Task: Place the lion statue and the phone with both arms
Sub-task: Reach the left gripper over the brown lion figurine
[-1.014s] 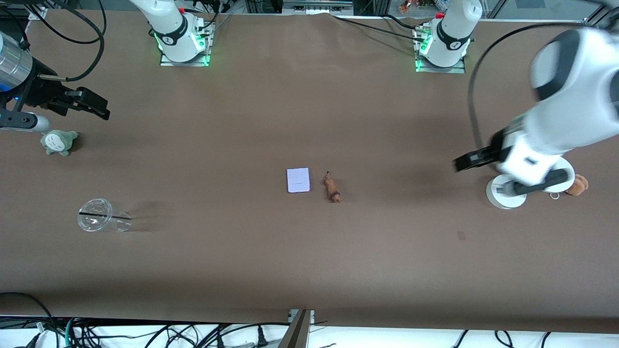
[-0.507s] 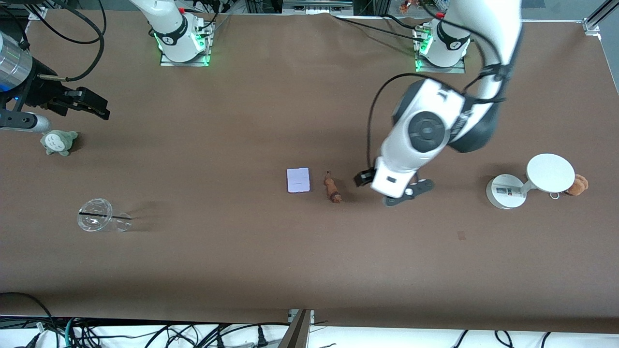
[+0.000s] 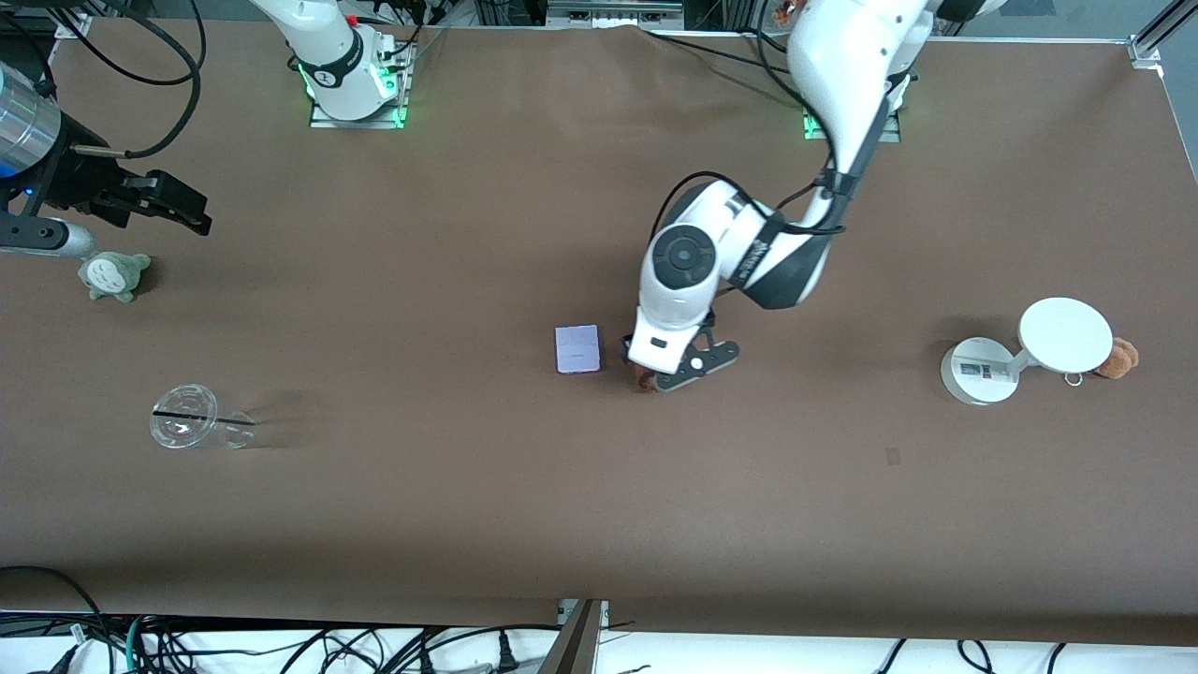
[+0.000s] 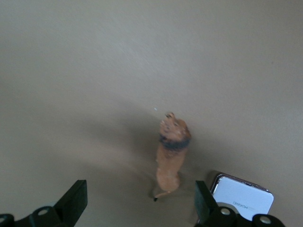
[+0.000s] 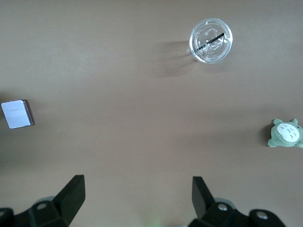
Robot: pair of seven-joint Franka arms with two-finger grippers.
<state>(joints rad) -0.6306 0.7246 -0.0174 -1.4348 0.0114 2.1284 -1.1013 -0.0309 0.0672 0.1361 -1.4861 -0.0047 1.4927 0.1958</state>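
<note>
The lion statue, a tiny brown figurine, lies mid-table beside the pale lavender phone. My left gripper hangs low over the lion and covers most of it in the front view. In the left wrist view the lion lies on the table with its tail end between my open fingers, nothing gripped; the phone sits just outside one finger. My right gripper waits open and empty at the right arm's end of the table. The right wrist view shows its gripper above bare table, the phone far off.
A grey-green plush sits under the right arm's hand. A clear plastic cup stands upright nearer the camera. At the left arm's end stand a white two-disc stand and an orange-brown plush bear.
The left arm has swept from over the white stand at its end of the table to the centre and come down over the lion. The right arm has not moved.
</note>
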